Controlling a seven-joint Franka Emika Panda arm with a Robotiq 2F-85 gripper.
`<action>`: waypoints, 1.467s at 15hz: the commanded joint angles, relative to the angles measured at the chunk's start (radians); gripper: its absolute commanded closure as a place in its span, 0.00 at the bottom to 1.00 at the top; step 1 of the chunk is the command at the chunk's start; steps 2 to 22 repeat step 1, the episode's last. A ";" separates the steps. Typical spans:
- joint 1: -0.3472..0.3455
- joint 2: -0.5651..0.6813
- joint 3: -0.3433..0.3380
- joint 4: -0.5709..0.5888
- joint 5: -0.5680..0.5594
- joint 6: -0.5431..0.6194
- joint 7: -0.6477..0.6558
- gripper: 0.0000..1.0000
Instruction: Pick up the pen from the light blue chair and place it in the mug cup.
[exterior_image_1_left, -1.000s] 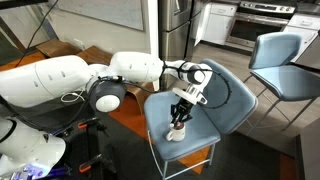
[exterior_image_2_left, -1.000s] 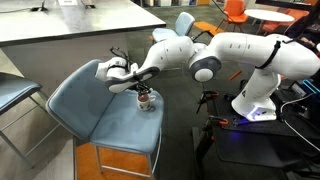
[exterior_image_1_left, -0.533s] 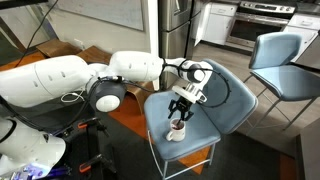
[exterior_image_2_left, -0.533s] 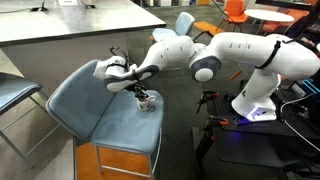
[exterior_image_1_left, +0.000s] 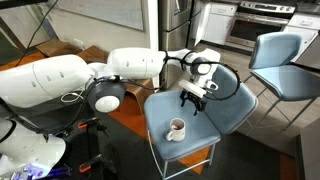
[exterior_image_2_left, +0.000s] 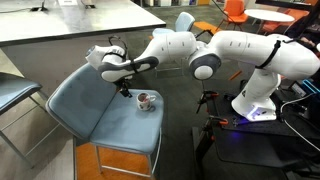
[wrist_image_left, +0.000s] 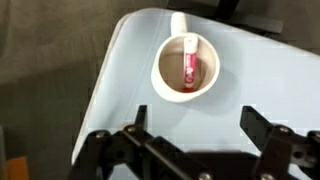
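Standing on the light blue padded chair (wrist_image_left: 125, 80), the small white round mug (wrist_image_left: 163, 78) holds the thin pink-red pen (wrist_image_left: 189, 62) inside it; placement judged complete. The black Robotiq gripper (wrist_image_left: 194, 120) hovers beside the mug, fingers spread wide and empty. Advised: retreat straight upward, clear of the mug's rim and handle, to avoid tipping it.

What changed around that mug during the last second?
The fingers lifted off the mug and drew up toward the chair's back. They are now open and empty, and the pen lies inside the mug. Mug and chair stayed put.
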 joint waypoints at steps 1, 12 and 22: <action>-0.022 0.000 0.013 -0.003 0.036 0.077 0.031 0.00; -0.022 0.000 0.013 -0.003 0.036 0.077 0.031 0.00; -0.022 0.000 0.013 -0.003 0.036 0.077 0.031 0.00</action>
